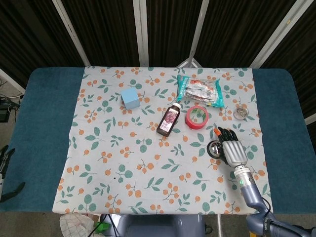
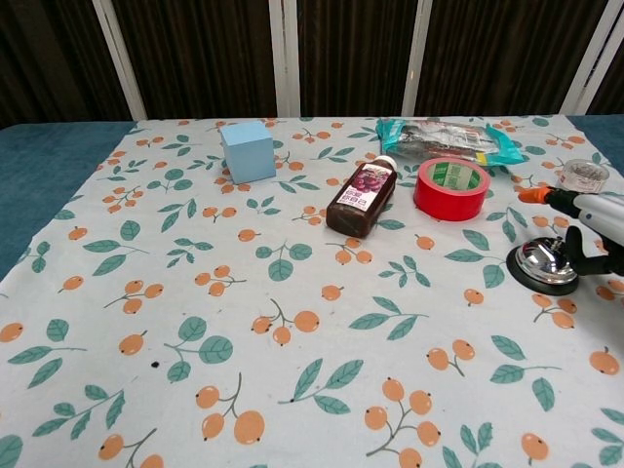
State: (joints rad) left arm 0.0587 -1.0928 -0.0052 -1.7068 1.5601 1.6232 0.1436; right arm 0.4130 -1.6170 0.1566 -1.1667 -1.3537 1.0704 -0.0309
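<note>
My right hand (image 1: 232, 149) reaches flat over the right side of a chrome call bell (image 1: 215, 148) on its black base, fingers spread and holding nothing. In the chest view the right hand (image 2: 593, 222) comes in from the right edge, an orange-tipped finger stretched above the bell (image 2: 542, 260) and a dark finger just beside its rim. Whether it touches the bell I cannot tell. Only dark fingers of my left hand (image 1: 6, 173) show at the left edge, off the table, apart and empty.
On the flowered cloth (image 1: 123, 163) lie a light blue cube (image 1: 130, 98), a dark bottle on its side (image 1: 169, 119), a red tape roll (image 1: 197, 117), a snack packet (image 1: 200, 90) and a small round tin (image 1: 241, 112).
</note>
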